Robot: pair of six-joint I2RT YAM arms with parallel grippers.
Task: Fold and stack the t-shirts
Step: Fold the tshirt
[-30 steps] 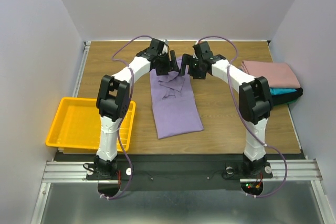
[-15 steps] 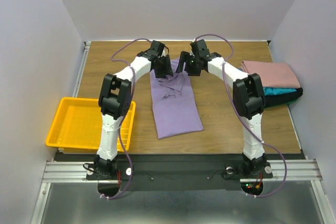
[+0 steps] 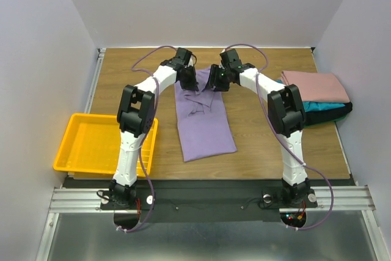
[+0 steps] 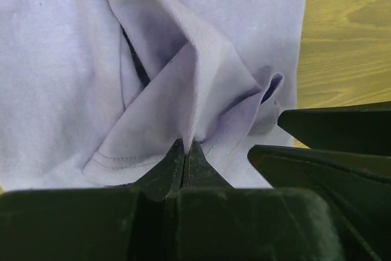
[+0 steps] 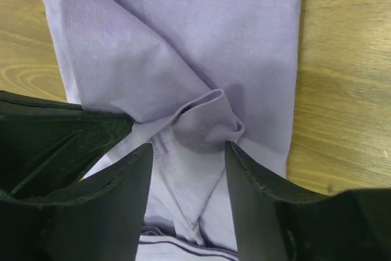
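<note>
A lavender t-shirt (image 3: 204,123) lies lengthwise on the wooden table, folded narrow, with its far end rumpled. Both grippers are down on that far end, side by side. My left gripper (image 3: 189,80) is shut, and in the left wrist view its jaws (image 4: 186,146) pinch a raised ridge of the lavender cloth (image 4: 61,59). My right gripper (image 3: 214,80) stands open over the shirt (image 5: 214,29). A small stitched fold of hem sits between the tips of its fingers (image 5: 188,148), which are apart. Folded pink (image 3: 314,85), teal (image 3: 327,106) and black (image 3: 342,112) t-shirts are stacked at the right edge.
A yellow plastic tray (image 3: 91,145) sits at the table's near left, beside the left arm's base. Bare wood (image 3: 275,145) shows between the lavender shirt and the stack. White walls close in the table on three sides.
Both grippers have come down onto the shirt's far end. The left gripper has shut on the cloth; the right one's jaws have narrowed.
</note>
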